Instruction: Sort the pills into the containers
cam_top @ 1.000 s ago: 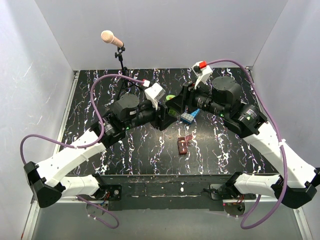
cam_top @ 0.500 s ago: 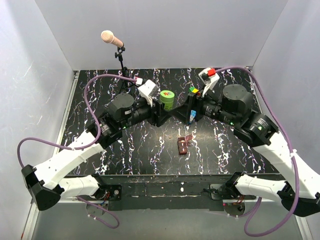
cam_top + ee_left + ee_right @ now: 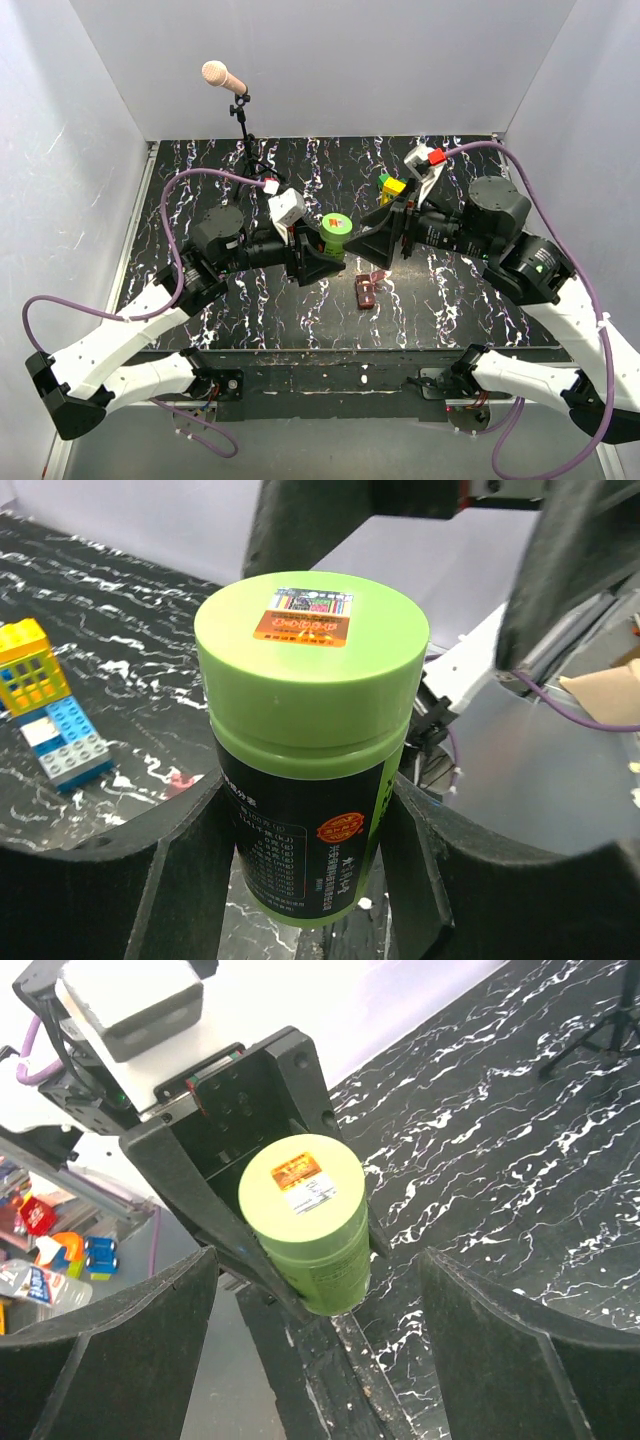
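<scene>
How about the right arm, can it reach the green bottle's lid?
Probably yes: the left gripper holds the green bottle by its body, lid exposed, and the open right gripper faces it, unobstructed.

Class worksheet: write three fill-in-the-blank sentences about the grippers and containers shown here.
The left gripper has its jaws shut on the green cylindrical plastic ____.
The right gripper has its jaws ____.
The small dark red-brown rectangular box lies on the black marbled ____.
Missing words: bottle; open; table.
</scene>
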Controlling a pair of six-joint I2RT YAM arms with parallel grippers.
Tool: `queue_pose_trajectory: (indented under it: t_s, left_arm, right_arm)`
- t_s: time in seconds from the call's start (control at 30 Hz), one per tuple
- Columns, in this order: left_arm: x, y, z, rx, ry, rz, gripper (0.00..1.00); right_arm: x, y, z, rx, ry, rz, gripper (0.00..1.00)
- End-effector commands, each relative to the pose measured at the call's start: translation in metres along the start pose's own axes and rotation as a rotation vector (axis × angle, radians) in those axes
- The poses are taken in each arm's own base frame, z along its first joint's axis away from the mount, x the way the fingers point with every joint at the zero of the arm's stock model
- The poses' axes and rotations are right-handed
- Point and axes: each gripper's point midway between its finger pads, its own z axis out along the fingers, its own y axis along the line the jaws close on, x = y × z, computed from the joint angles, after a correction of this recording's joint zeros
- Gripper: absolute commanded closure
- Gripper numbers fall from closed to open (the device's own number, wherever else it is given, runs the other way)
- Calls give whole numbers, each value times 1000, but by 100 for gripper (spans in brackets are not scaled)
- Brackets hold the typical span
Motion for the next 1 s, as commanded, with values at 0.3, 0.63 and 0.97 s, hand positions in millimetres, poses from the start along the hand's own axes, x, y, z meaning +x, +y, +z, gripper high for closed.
queue_pose_trajectory:
  t_s: [0.3,0.63,0.97]
  left_arm:
    - [-21,-29,7,174,-42,22,100]
    - [-27,-26,9,160,-53,38,100]
    - [-28,-23,12,151,-53,34,100]
  right_arm:
    - [2,11,23,-120,33,17,15]
    - [15,2,30,-98,92,29,32]
    - [21,0,33,-102,117,21,97]
